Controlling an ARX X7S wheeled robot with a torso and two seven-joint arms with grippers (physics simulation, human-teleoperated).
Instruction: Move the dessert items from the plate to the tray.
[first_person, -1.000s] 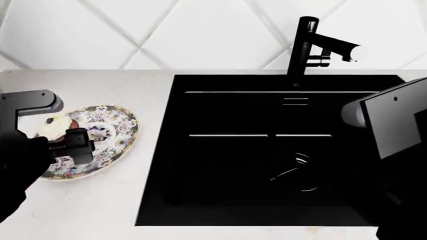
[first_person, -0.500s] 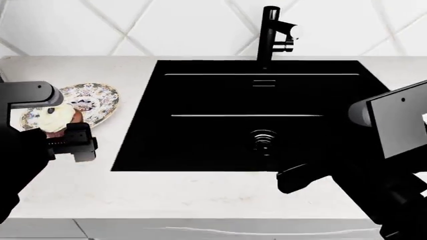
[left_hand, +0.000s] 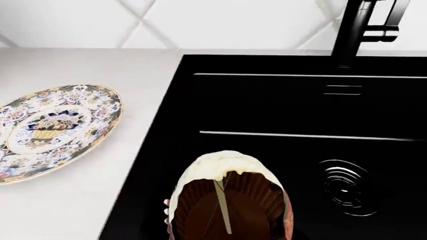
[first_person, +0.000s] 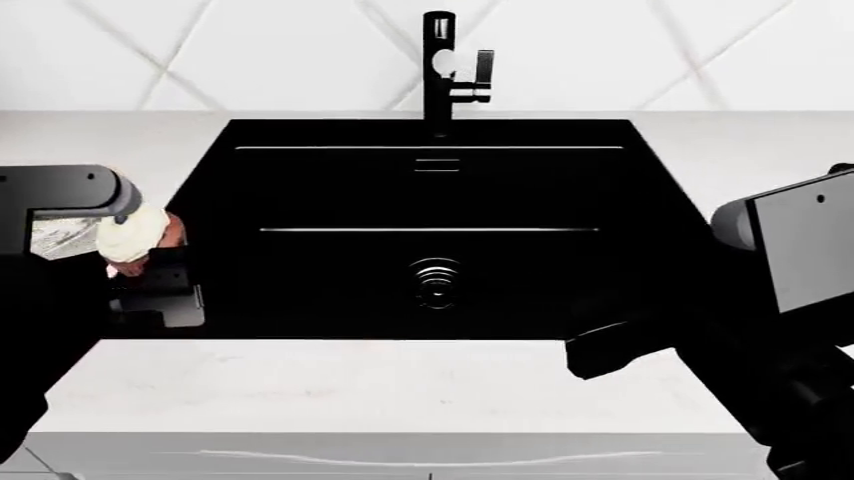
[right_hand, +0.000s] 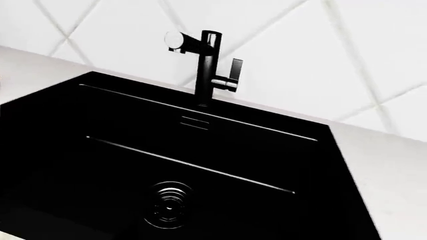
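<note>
My left gripper (first_person: 139, 248) is shut on the cupcake (first_person: 131, 233), which has white frosting and a brown ribbed base. It holds the cupcake (left_hand: 227, 197) in the air over the left edge of the black sink. The floral plate (left_hand: 55, 125) lies on the counter left of the sink with nothing on it. In the head view only a sliver of the plate (first_person: 60, 237) shows behind my left arm. My right gripper (first_person: 603, 355) is a dark shape over the sink's front right edge, and its jaws are not readable. The tray is out of view.
The black sink basin (first_person: 427, 200) fills the middle of the counter, with a round drain (first_person: 435, 281) and a black faucet (first_person: 442, 70) at the back. White tiled wall (first_person: 267, 50) stands behind. The pale counter's front edge (first_person: 400, 435) runs just below the sink.
The cupcake has come off the plate and travelled right to the sink's left edge in my left gripper. The head view has swung right. My right gripper is still in view.
</note>
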